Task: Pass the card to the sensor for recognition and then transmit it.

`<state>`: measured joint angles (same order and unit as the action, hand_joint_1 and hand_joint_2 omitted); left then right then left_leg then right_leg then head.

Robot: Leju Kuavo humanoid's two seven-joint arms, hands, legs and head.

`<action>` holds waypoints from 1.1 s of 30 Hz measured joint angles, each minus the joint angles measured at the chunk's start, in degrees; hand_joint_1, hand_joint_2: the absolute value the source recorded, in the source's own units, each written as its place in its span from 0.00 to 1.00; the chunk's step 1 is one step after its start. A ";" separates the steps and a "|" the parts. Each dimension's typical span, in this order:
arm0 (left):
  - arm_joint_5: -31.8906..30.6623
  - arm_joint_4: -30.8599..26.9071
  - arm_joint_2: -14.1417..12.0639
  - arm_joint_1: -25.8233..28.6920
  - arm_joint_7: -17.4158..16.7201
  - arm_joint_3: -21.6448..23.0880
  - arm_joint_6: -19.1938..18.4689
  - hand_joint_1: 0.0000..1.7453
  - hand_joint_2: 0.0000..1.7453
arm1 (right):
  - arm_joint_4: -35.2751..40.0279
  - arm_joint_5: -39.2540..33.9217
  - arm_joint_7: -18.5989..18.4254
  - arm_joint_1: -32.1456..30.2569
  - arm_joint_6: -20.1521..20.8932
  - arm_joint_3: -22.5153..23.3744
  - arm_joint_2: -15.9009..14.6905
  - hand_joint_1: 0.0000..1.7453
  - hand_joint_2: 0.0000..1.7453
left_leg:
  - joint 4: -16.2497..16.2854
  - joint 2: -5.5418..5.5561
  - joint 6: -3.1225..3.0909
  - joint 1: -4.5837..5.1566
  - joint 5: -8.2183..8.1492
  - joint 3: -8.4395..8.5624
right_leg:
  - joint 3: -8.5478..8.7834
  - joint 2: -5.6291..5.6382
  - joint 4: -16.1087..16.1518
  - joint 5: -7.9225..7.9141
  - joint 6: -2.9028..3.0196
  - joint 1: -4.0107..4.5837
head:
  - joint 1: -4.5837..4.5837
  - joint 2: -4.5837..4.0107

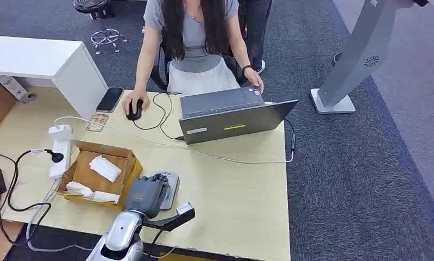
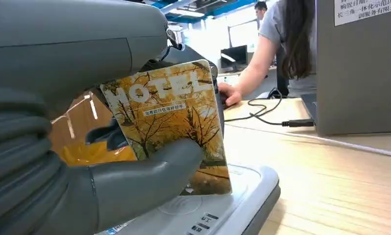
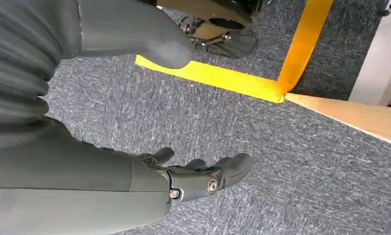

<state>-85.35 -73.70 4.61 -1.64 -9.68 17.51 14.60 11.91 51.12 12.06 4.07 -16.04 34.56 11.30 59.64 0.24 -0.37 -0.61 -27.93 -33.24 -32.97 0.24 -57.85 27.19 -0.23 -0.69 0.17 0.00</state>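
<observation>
My left hand hovers over the grey card sensor at the near edge of the wooden table. In the left wrist view that hand pinches a hotel card with a yellow autumn-tree picture between thumb and fingers. The card stands upright, its lower edge just above the sensor's flat top. My right hand hangs beside the body over grey carpet, fingers apart and holding nothing.
An open cardboard box with white packets sits left of the sensor. A power strip and cables lie further left. A person sits across the table at a laptop, one hand on a mouse. A phone lies nearby.
</observation>
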 joint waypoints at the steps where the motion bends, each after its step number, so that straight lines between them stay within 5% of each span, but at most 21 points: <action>1: -0.22 -0.15 0.00 -0.05 -0.31 0.00 0.35 1.00 1.00 | 0.00 0.07 -0.04 0.00 -0.04 0.02 0.00 0.00 1.00 | 0.00 0.00 -0.01 0.00 0.01 0.01 | -0.02 0.00 0.00 0.00 0.00 0.00 | 0.00 0.00; 8: 2.36 -3.74 -1.71 -3.94 1.58 -0.68 -0.18 1.00 1.00 | 0.00 0.50 0.31 0.12 0.11 0.33 0.00 0.00 1.00 | 0.01 0.01 -0.05 -0.01 0.07 -0.13 | -0.17 -0.01 -0.01 -0.06 0.01 0.00 | 0.00 0.00; 16: 3.06 -4.79 -5.51 -17.61 1.95 -1.46 -4.92 1.00 1.00 | 0.00 0.74 0.22 0.83 0.81 0.87 0.00 0.00 1.00 | 0.02 0.08 -0.03 0.00 0.22 -0.24 | -0.26 -0.05 -0.03 -0.15 0.00 0.01 | 0.00 0.00; 33: 4.81 -1.64 -7.72 -24.71 0.39 -3.98 -1.14 1.00 1.00 | 0.02 2.71 -0.35 0.98 1.25 1.27 0.09 0.00 1.00 | 0.02 0.09 -0.06 -0.01 0.25 -0.35 | -0.37 -0.06 0.00 -0.15 -0.01 0.01 | 0.02 0.00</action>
<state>-80.54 -75.34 -3.10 -26.35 -9.29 13.53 13.46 11.93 53.83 11.72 5.05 -14.80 35.82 11.39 59.66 0.32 -0.43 -0.62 -27.68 -33.59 -33.35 0.18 -57.85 27.04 -0.24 -0.68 0.20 0.00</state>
